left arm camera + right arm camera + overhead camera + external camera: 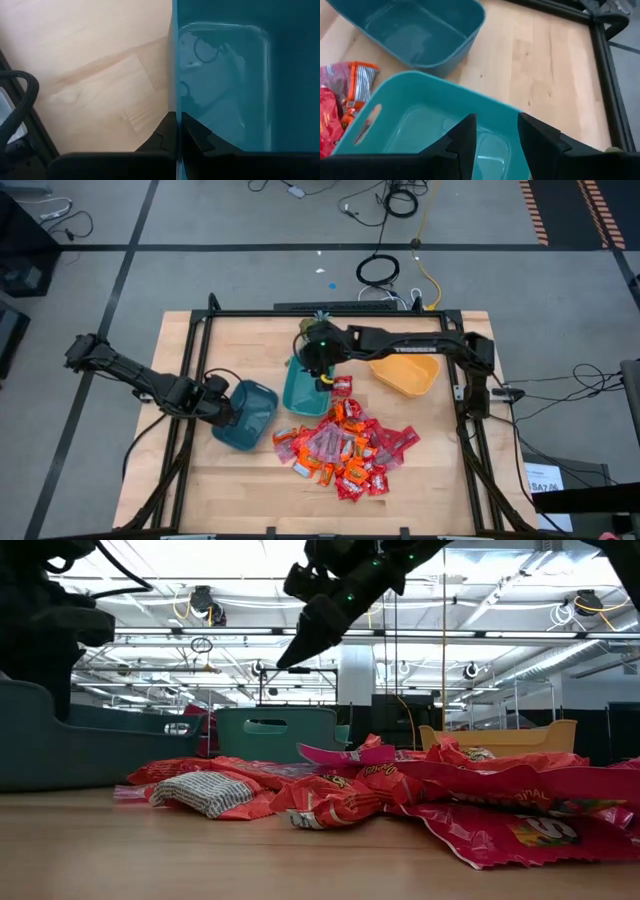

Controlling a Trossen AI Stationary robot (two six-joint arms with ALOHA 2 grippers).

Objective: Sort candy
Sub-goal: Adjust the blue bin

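The candy [345,445] lies in a loose pile of red, orange and pink wrappers on the table's near middle, and fills the low view [400,790]. A dark teal bin [250,415] sits left of the pile. My left gripper [224,408] is shut on that bin's left wall. A lighter teal bin [300,392] stands behind the pile. My right gripper [322,370] hovers open and empty above it [497,135], well clear of its rim in the low view [305,635]. My left gripper [177,131] pinches the dark teal bin's left wall at its rim [175,95], one finger inside the bin and one outside. The fingers come from the table's left side. The bin's base rests on the table.
A yellow bin [405,375] stands right of the lighter teal bin, under my right arm. A black frame [330,312] runs along the table's far edge and sides. Bare wood [240,490] lies near and left of the pile.
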